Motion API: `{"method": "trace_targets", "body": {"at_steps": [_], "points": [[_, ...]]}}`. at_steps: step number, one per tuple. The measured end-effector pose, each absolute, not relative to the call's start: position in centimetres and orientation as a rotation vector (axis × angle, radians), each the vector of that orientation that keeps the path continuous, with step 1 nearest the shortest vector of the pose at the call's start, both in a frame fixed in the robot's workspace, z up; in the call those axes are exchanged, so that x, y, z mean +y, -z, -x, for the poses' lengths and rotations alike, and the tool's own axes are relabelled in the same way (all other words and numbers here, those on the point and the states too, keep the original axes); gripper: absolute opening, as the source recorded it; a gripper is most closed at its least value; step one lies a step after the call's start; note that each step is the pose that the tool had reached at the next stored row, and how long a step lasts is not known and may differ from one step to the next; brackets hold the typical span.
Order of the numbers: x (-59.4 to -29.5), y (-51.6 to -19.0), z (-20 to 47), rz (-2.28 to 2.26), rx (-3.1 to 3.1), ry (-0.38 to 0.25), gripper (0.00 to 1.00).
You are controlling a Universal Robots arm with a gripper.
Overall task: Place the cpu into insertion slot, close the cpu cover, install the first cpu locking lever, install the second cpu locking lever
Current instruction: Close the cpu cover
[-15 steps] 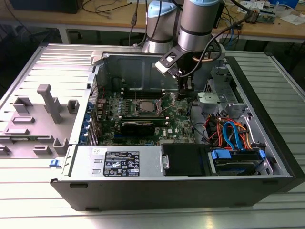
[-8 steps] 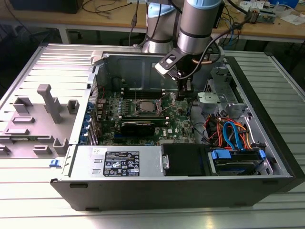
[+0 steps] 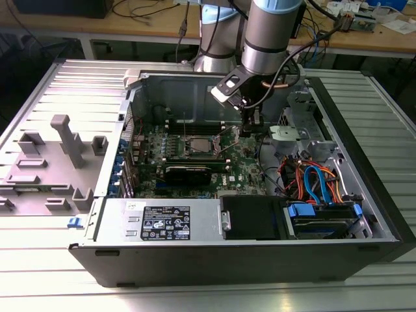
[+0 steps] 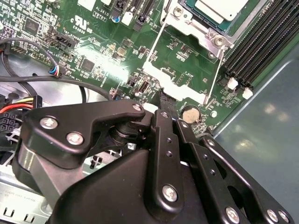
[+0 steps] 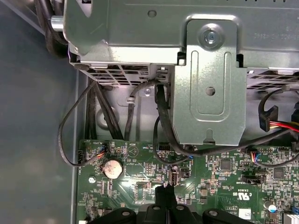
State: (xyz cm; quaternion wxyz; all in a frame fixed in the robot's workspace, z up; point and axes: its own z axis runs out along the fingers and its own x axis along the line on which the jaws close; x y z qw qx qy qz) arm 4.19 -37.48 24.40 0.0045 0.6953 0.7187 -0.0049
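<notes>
Over the green motherboard (image 4: 93, 42) inside the open computer case (image 3: 195, 260), my tool (image 4: 163, 100) hangs low, between the insertion slot (image 4: 212, 32) and the coin cell battery (image 4: 190, 113). Its fingers are drawn together and I see nothing clearly pinched between them. The tip sits right at the free edge of the cpu cover (image 4: 154, 73), though I cannot tell whether it touches.

I judge the first step done: the cpu (image 4: 219, 9) lies flat in the slot, its pale silvery top showing inside the metal rim. Everything else is left. The cover is not yet closed; it stands flipped away from the slot, beside it. A thin wire lever (image 4: 212, 77) stands up at the slot's far side, away from the cover, not latched down as far as I can see.

The cover is a thin, bright metal frame with an open middle, through which green board shows. In the exterior view my tool (image 3: 249, 127) is on the exterior view's right of the slot.
</notes>
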Motion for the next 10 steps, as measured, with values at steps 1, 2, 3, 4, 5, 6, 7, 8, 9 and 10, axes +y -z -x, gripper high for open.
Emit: {"method": "trace_targets", "body": {"at_steps": [1,2,3,4,5,6,7,8,9,10], "points": [[-37.48,-24.4,-4.17,-2.178,2.252,0.016,0.11],[-37.48,-24.4,-4.14,-2.179,2.252,0.016,0.11],[-37.48,-24.39,-4.11,-2.179,2.252,0.017,0.11],[-37.48,-24.39,-4.08,-2.179,2.253,0.017,0.11],[-37.48,-24.39,-4.04,-2.179,2.253,0.018,0.11],[-37.48,-24.39,-4.02,-2.179,2.253,0.018,0.11],[-37.48,-24.39,-3.98,-2.18,2.253,0.019,0.11],[-37.48,-24.39,-3.92,-2.18,2.254,0.019,0.11],[-37.48,-24.39,-3.88,-2.18,2.254,0.019,0.11],[-37.48,-24.39,-3.85,-2.18,2.254,0.02,0.11]]}}
